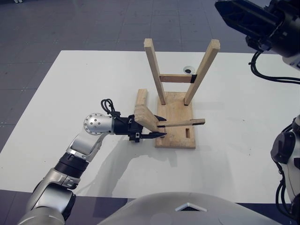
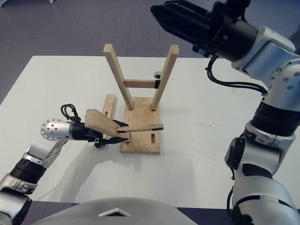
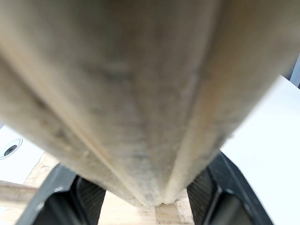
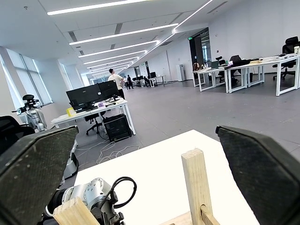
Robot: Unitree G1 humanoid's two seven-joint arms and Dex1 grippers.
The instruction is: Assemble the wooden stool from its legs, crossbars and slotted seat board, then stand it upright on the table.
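The left gripper (image 1: 157, 126) is pinching a pale square-section wooden leg (image 1: 145, 116), held low and tilted at the near left edge of the flat slotted wooden seat board (image 1: 174, 139), which lies on the white worktop (image 1: 70, 93). A thin wooden crossbar (image 1: 185, 123) juts from that leg across the board, above an open slot. Farther back on the board, two upright wooden legs (image 1: 154, 70) stand joined by a short wooden rung (image 1: 174, 78). A spare wooden leg (image 1: 141, 97) lies flat just beside the board's left edge. The right gripper (image 2: 164, 11) hangs high over the far side, fingers spread wide and holding nothing.

The step in hand looks like seating the third leg – half the stool is up. The next move likely calls for opening the left gripper and letting go of the leg, which already stands in its slot.

The left wrist view shows the wood squeezed between dark pads (image 3: 89, 199) – the grip itself – while the eye views give the layout, and the right wrist view looks out across the room past one upright leg's top end
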